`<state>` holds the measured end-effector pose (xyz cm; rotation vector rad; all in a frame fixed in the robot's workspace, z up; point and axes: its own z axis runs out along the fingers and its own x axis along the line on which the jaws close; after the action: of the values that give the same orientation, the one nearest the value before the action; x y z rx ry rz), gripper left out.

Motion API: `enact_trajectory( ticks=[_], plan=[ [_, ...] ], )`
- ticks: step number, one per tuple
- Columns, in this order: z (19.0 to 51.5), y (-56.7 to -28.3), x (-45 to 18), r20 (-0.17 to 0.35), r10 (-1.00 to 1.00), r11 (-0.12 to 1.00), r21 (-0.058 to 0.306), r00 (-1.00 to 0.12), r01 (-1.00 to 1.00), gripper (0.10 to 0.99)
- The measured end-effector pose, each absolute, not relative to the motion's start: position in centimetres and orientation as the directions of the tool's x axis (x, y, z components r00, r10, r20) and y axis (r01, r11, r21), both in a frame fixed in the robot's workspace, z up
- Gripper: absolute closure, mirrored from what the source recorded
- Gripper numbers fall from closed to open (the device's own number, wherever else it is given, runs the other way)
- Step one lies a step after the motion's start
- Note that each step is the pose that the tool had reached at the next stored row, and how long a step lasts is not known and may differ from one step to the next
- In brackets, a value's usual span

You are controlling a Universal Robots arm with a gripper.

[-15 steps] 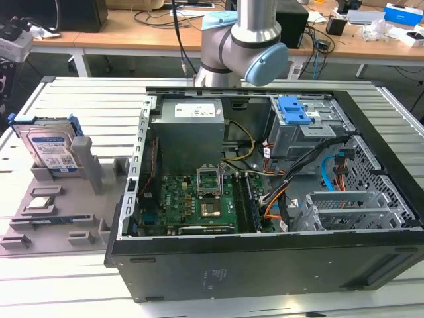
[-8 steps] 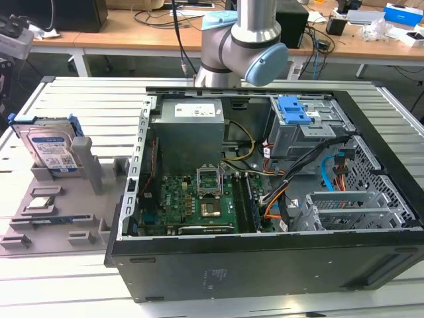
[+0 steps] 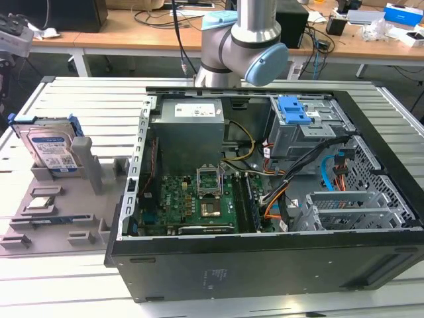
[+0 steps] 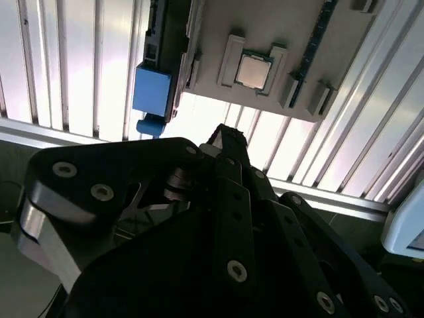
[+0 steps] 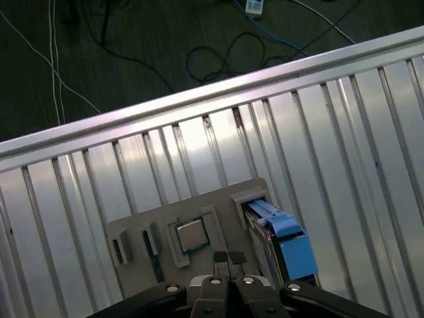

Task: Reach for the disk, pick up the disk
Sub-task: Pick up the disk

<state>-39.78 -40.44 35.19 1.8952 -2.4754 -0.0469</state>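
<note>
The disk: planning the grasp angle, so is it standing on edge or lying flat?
Standing on edge: in the exterior view the disk rests in a slot of the grey fixture, its label face showing.

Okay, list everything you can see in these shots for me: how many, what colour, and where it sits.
disk: one, silver with a blue frame, standing on edge in a tray slot at the exterior view's left
tray: one, grey, on the table beside the case
chip: one, silvery, flat in a tray pocket
computer case: one, black, open, lying on the table
circuit board: one, green, inside the case
power supply: one, grey, inside the case
latch: one, blue, on the case's drive cage
table: one, silver, slatted, under everything
arm: one, grey with blue caps, behind the case
pincer: one, black, shut and empty, well above the tray
</note>
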Motion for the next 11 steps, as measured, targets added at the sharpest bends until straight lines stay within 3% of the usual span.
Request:
enact_trajectory(
  ticks=[11],
  plan=[
    [35.19, -40.44, -39.78, 0.000, -0.993, 0.119, 0.038, -0.119, -0.992, 0.980]
  ],
)
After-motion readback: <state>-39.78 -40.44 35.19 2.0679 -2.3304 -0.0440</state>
